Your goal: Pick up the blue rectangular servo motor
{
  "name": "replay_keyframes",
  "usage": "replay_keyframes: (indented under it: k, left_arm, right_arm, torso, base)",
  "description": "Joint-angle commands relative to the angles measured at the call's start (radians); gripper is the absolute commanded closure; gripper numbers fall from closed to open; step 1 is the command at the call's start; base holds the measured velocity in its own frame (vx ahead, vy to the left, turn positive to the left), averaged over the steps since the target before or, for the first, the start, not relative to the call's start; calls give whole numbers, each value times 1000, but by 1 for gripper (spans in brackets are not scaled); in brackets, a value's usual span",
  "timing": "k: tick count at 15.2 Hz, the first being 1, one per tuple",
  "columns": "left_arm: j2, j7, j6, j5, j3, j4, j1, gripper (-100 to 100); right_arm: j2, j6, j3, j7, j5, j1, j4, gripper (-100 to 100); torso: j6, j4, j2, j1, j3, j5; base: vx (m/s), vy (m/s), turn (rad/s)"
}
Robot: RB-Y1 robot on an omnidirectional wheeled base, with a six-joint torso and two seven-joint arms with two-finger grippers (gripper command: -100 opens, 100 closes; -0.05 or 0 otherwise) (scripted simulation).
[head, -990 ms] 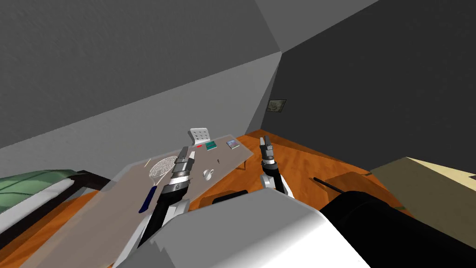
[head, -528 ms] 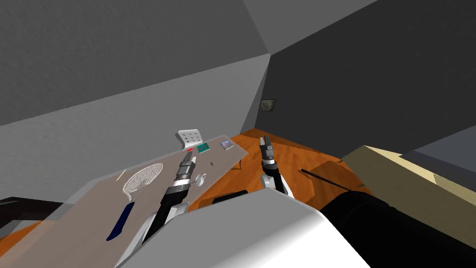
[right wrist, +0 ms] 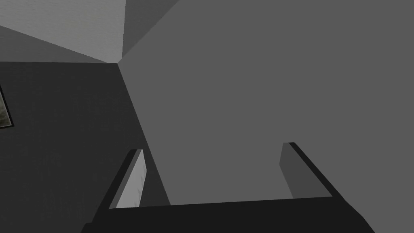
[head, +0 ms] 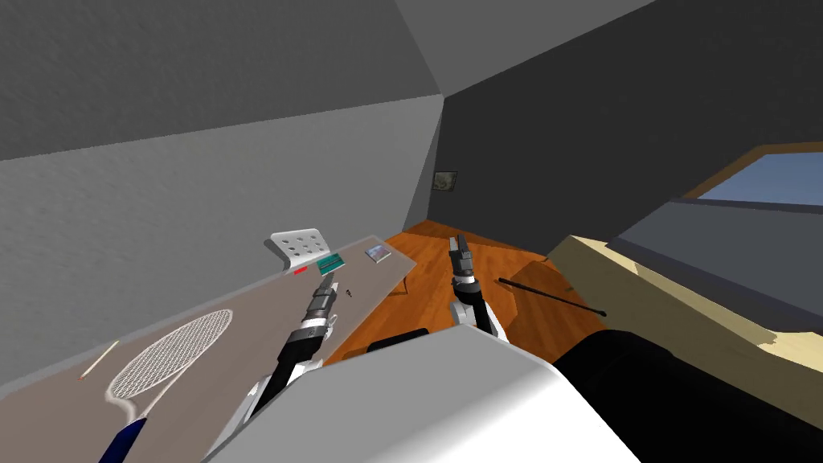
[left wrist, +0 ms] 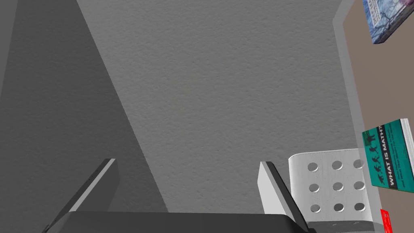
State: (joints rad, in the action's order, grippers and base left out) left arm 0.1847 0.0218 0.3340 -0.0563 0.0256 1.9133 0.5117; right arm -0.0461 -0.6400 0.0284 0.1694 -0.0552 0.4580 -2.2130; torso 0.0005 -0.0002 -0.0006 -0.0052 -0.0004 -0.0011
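A grey-brown table (head: pixel 241 321) runs along the wall on my left. My left gripper (head: pixel 328 286) hovers over it, open and holding nothing (left wrist: pixel 188 178). Just past its fingertips lies a tiny dark thing (head: pixel 348 291), and I cannot tell what it is. Farther along are a teal book (head: pixel 330 262) (left wrist: pixel 390 153), a small red item (head: pixel 300 271) (left wrist: pixel 386 220), a white perforated piece (head: pixel 299 245) (left wrist: pixel 331 182) and a blue-grey book (head: pixel 378 254) (left wrist: pixel 384 20). My right gripper (head: pixel 458 243) is raised over the floor beside the table's end, open (right wrist: pixel 212 170).
A mesh racket (head: pixel 169 354) with a blue handle (head: pixel 120 442) and a thin stick (head: pixel 98 360) lie on the table's near part. A black rod (head: pixel 550 296) lies on the wooden floor. Beige furniture (head: pixel 683 305) stands on the right.
I have moved along the table toward its far end, so the racket has slid back and to the left in the picture. The small white cup has gone behind my left forearm. Both grippers stay open.
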Motion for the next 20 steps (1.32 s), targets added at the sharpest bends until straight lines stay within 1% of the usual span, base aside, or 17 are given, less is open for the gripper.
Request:
replay_keyframes:
  k: [1,2,3,6,7,8,10,11,12,13,14,15,16,17,18,19,20]
  left_arm:
    - [3,0,3,1,-4,-36,-4,-100]
    - [8,-1,1,2,-10,-66,-5,-100]
    - [8,-1,1,2,-10,-83,-5,-100]
    - [19,-1,-2,2,-24,-160,-7,-100]
    - [19,-1,-2,2,-24,-181,-7,-100]
    - [24,0,-3,1,-32,-205,-7,-100]
    - [24,0,-3,1,-32,-232,-7,-100]
    - [24,0,-3,1,-32,-232,-7,-100]
    - [30,1,-4,-2,-42,-272,-8,-100]
    - [30,1,-4,-2,-42,-284,-8,-100]
    - [37,2,-5,-6,-52,-318,-8,-100]
    - [37,2,-5,-6,-52,-337,-8,-100]
    - [37,2,-5,-6,-52,-337,-8,-100]
    - [43,3,-5,-12,-63,-374,-8,-100]
    - [43,3,-5,-12,-63,-391,-8,-100]
    - [50,5,-6,-19,-76,-420,-9,-100]
    - [50,5,-6,-19,-76,-433,-9,-100]
  right_arm:
    - [0,0,0,0,0,0,0,0]
    - [0,0,0,0,0,0,0,0]
    - [0,0,0,0,0,0,0,0]
    - [0,0,0,0,0,0,0,0]
    - [0,0,0,0,0,0,0,0]
    - [0,0,0,0,0,0,0,0]
    - [0,0,0,0,0,0,0,0]
    - [0,0,0,0,0,0,0,0]
    - [0,0,0,0,0,0,0,0]
    - [0,0,0,0,0,0,0,0]
    - [0,0,0,0,0,0,0,0]
    - [0,0,0,0,0,0,0,0]
    - [0,0,0,0,0,0,0,0]
    - [0,0,0,0,0,0,0,0]
    - [0,0,0,0,0,0,0,0]
    - [0,0,0,0,0,0,0,0]
    - [0,0,0,0,0,0,0,0]
  torso:
    - [0,0,0,0,0,0]
    - [-1,0,0,1,0,0]
    - [0,0,0,1,0,0]
    - [0,0,-1,0,0,0]
    - [1,0,-1,-1,0,0]
    - [0,0,-1,0,0,0]
    - [0,0,-1,0,-1,0]
    - [-1,0,-1,1,0,0]
    - [-1,0,1,3,0,0]
    - [0,0,1,2,0,1]
    - [0,0,1,2,0,0]
    - [0,0,0,2,0,0]
    - [0,0,0,2,0,0]
    - [-1,0,0,3,0,0]
    - [0,0,0,2,0,1]
    - [0,0,0,2,0,0]
    - [0,0,-1,2,0,0]
  base:
    - [21,-40,-49]
    - [33,-58,-194]
    - [38,-63,-263]
    - [38,-70,-303]
    - [43,-62,-299]
    - [50,-61,-301]
    - [44,-42,-163]
    - [13,-12,19]
    - [20,-28,-226]
    - [28,-31,-252]
    - [40,-34,-287]
    - [51,-31,-252]
    - [40,-19,-103]
    - [40,-31,-263]
    - [43,-29,-276]
    - [56,-30,-327]
    - [53,-18,-225]
